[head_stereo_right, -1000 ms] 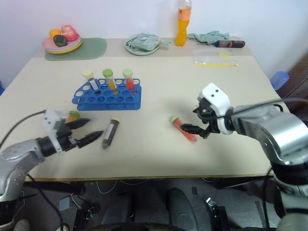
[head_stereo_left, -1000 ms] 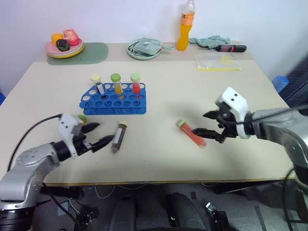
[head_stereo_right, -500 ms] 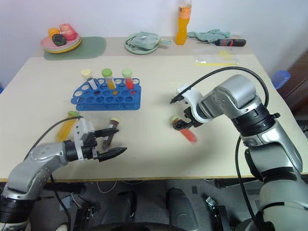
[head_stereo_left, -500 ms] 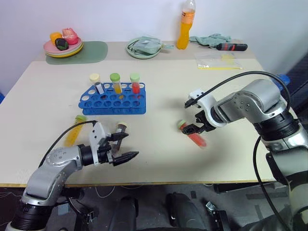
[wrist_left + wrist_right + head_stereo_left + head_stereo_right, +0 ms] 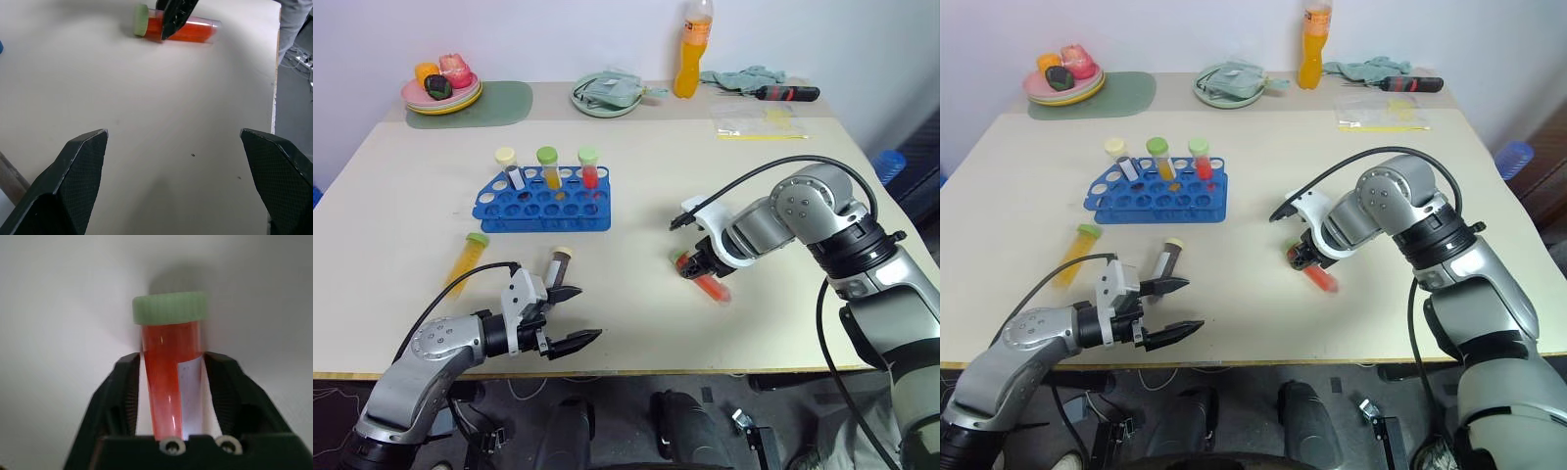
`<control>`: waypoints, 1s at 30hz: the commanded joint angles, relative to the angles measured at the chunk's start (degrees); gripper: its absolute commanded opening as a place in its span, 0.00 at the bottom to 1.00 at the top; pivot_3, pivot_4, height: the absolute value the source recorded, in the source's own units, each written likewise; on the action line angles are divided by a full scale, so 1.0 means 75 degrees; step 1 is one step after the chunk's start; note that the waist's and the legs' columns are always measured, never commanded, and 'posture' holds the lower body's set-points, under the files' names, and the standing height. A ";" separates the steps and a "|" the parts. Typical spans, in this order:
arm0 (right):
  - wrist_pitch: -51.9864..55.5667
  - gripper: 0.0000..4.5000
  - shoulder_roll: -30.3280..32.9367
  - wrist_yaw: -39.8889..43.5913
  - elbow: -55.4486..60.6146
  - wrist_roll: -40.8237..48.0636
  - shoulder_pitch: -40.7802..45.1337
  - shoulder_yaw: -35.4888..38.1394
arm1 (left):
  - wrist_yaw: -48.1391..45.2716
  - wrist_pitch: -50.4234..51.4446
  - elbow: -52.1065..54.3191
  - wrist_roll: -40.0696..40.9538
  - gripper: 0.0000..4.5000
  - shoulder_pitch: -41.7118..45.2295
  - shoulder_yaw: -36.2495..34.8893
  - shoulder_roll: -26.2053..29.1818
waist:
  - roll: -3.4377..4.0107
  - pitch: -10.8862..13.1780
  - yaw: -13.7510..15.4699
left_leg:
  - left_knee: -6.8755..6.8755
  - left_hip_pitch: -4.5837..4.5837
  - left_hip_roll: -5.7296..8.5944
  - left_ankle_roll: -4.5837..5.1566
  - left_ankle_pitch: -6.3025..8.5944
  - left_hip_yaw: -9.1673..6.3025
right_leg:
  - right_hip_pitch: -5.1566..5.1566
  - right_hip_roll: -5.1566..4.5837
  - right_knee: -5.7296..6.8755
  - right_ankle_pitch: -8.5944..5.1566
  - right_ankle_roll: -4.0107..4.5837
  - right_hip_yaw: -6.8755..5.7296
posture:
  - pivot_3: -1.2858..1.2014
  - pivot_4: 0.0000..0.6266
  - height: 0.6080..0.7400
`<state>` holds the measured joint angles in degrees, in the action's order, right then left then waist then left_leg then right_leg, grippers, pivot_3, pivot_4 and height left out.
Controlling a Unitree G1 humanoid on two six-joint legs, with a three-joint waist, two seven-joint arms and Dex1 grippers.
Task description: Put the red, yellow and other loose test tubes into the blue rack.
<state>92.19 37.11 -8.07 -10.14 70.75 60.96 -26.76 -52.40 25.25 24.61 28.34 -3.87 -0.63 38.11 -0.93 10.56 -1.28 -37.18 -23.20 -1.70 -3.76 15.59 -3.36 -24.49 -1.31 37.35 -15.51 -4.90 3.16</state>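
The blue rack (image 5: 543, 206) stands left of the table's middle with three capped tubes upright in its back row. A red test tube (image 5: 171, 367) with a green cap lies on the table right of centre. My right gripper (image 5: 693, 266) points down over it, fingers (image 5: 120, 396) shut on its sides. A yellow tube (image 5: 467, 257) and a dark tube (image 5: 558, 265) lie loose in front of the rack. My left gripper (image 5: 578, 315) hovers open and empty near the front edge, just in front of the dark tube and pointing toward the red tube (image 5: 178, 28).
Along the back edge sit a plate of toy food (image 5: 443, 90) on a green mat (image 5: 499, 106), a green dish with a cloth (image 5: 607, 96), an orange bottle (image 5: 688, 54), a screwdriver (image 5: 785, 95) and a plastic bag (image 5: 756, 125).
My right gripper has come down over the red tube and closed on it. The left arm swung inward past the dark tube toward the front edge, still open.
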 commanded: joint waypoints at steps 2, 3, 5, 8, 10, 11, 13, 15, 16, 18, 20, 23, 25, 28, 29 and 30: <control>-0.0737 0.49 -0.0573 0.0257 0.1682 -0.0420 -0.0318 0.1503 | 0.0190 -0.0281 -0.0166 -0.0034 1.00 -0.0141 -0.0555 0.0018 | 0.0009 0.0004 -0.0002 | 0.0000 -0.0004 -0.0009 0.0000 0.0000 -0.0004 | -0.0006 0.0014 0.0003 0.0000 0.0000 0.0002 | 0.52 0.24 1.00; -0.1172 0.49 -0.0623 0.0416 0.1995 -0.0737 -0.0376 0.1574 | 0.0273 -0.0317 -0.0261 -0.0054 1.00 -0.0169 -0.0661 -0.0006 | 0.0011 0.0005 0.0002 | 0.0001 -0.0005 -0.0013 0.0000 0.0000 -0.0008 | -0.0007 0.0019 0.0005 0.0000 0.0001 0.0002 | 0.52 0.24 1.00; -0.2102 0.49 -0.0956 0.0677 0.2249 -0.1298 -0.0553 0.1876 | 0.0526 -0.0397 -0.0483 -0.0095 1.00 -0.0180 -0.0887 -0.0120 | 0.0012 0.0004 0.0014 | 0.0000 -0.0007 -0.0018 0.0000 0.0000 -0.0015 | -0.0011 0.0027 0.0008 0.0001 0.0001 0.0001 | 0.52 0.24 1.00; -0.2570 0.49 -0.1016 0.0933 0.2427 -0.2162 -0.0705 0.1795 | 0.0692 -0.0436 -0.0602 -0.0121 1.00 -0.0184 -0.1002 -0.0185 | 0.0011 0.0001 0.0011 | -0.0004 -0.0004 -0.0018 0.0000 0.0000 -0.0015 | -0.0009 0.0029 0.0013 0.0001 0.0003 0.0001 | 0.52 0.24 1.00; -0.2993 0.49 -0.0650 0.1270 0.2718 -0.3013 -0.0835 0.1373 | 0.0626 -0.0363 -0.0479 0.0003 1.00 -0.0222 -0.0999 -0.0163 | 0.0011 0.0001 0.0053 | -0.0006 -0.0005 -0.0017 0.0000 0.0000 -0.0015 | -0.0007 0.0026 0.0013 0.0001 0.0003 0.0001 | 0.52 0.24 1.00; -0.3180 0.49 -0.0336 0.1558 0.2918 -0.3416 -0.0912 0.1111 | 0.0564 -0.0316 -0.0401 0.0067 1.00 -0.0233 -0.0965 -0.0131 | 0.0012 0.0002 0.0066 | -0.0006 -0.0007 -0.0015 0.0000 0.0000 -0.0014 | -0.0007 0.0024 0.0012 0.0001 0.0003 0.0001 | 0.52 0.24 1.00; -0.3484 0.49 0.0284 0.2340 0.3391 -0.3918 -0.1052 0.0712 | 0.0488 -0.0273 -0.0334 0.0087 1.00 -0.0205 -0.0883 -0.0079 | 0.0013 0.0003 0.0087 | -0.0007 -0.0011 -0.0013 -0.0001 0.0000 -0.0013 | -0.0008 0.0020 0.0007 0.0001 0.0003 0.0001 | 0.52 0.24 1.00; -0.3573 0.49 0.1325 0.4034 0.4312 -0.3592 -0.1251 0.0718 | 0.0492 -0.0203 -0.0342 0.0110 1.00 -0.0055 -0.0846 -0.0099 | 0.0026 0.0011 0.0085 | -0.0006 -0.0012 -0.0012 -0.0001 0.0000 -0.0012 | -0.0008 0.0018 0.0001 0.0001 0.0003 0.0000 | 0.52 0.24 1.00; -0.3465 0.49 0.1737 0.4652 0.4637 -0.3379 -0.1295 0.0814 | 0.0500 -0.0169 -0.0343 0.0120 1.00 -0.0001 -0.0840 -0.0110 | 0.0036 0.0017 0.0082 | -0.0006 -0.0016 -0.0011 -0.0001 0.0000 -0.0015 | -0.0008 0.0018 -0.0002 0.0001 0.0003 -0.0002 | 0.52 0.24 1.00; -0.2555 0.49 0.2559 0.5518 0.5240 -0.2811 -0.1138 0.0872 | 0.0443 -0.0079 -0.0343 0.0211 1.00 0.0055 -0.0817 -0.0126 | 0.0043 0.0021 0.0052 | -0.0003 -0.0013 -0.0014 0.0000 0.0000 -0.0016 | -0.0008 0.0022 -0.0002 0.0001 0.0002 -0.0002 | 0.52 0.24 1.00; -0.1883 0.49 0.2747 0.5880 0.5596 -0.2173 -0.1191 0.1169 | 0.0363 -0.0045 -0.0385 0.0214 1.00 0.0091 -0.0745 -0.0117 | 0.0040 0.0019 -0.0017 | -0.0001 -0.0001 -0.0022 0.0001 0.0001 -0.0015 | -0.0005 0.0029 0.0002 0.0002 0.0005 0.0000 | 0.52 0.24 1.00; -0.0316 0.49 0.2035 0.5655 0.5736 -0.1127 -0.1450 0.1515 | 0.0253 -0.0097 -0.0601 0.0117 1.00 0.0269 -0.0573 -0.0139 | 0.0038 0.0018 -0.0085 | -0.0001 0.0012 -0.0034 0.0002 0.0001 -0.0015 | -0.0001 0.0048 0.0008 0.0008 0.0018 0.0005 | 0.52 0.24 1.00; 0.0035 0.49 0.1700 0.5164 0.5673 -0.0920 -0.1658 0.1280 | 0.0228 -0.0113 -0.0694 0.0100 1.00 0.0401 -0.0493 -0.0181 | 0.0037 0.0018 -0.0094 | -0.0005 0.0015 -0.0040 0.0002 0.0001 -0.0019 | 0.0004 0.0057 0.0013 0.0010 0.0023 0.0005 | 0.52 0.24 1.00; 0.0041 0.49 0.1377 0.4495 0.5187 -0.0404 -0.1777 0.1112 | 0.0221 -0.0117 -0.0743 0.0095 1.00 0.0506 -0.0413 -0.0219 | 0.0039 0.0019 -0.0101 | -0.0014 0.0010 -0.0037 0.0002 0.0001 -0.0016 | 0.0004 0.0053 0.0015 0.0010 0.0022 0.0006 | 0.52 0.24 1.00; 0.0041 0.49 0.1266 0.4264 0.5012 -0.0570 -0.1710 0.1019 | 0.0217 -0.0120 -0.0743 0.0099 1.00 0.0506 -0.0414 -0.0215 | 0.0039 0.0019 -0.0105 | -0.0015 0.0008 -0.0035 0.0002 0.0001 -0.0015 | 0.0003 0.0051 0.0015 0.0010 0.0022 0.0006 | 0.52 0.24 1.00; 0.0041 0.49 0.1194 0.4058 0.4887 -0.0670 -0.1655 0.0942 | 0.0211 -0.0123 -0.0743 0.0100 1.00 0.0505 -0.0416 -0.0213 | 0.0038 0.0018 -0.0114 | -0.0015 0.0007 -0.0035 0.0002 0.0000 -0.0015 | 0.0003 0.0051 0.0015 0.0010 0.0022 0.0006 | 0.52 0.24 1.00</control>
<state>92.16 46.32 24.88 27.42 65.99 47.21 -19.81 -50.50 24.83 18.13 28.81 -0.25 -3.45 36.39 -0.64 10.70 -2.13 -37.30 -23.14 -1.97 -3.75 15.59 -3.48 -24.46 -0.92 37.47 -15.43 -4.73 3.20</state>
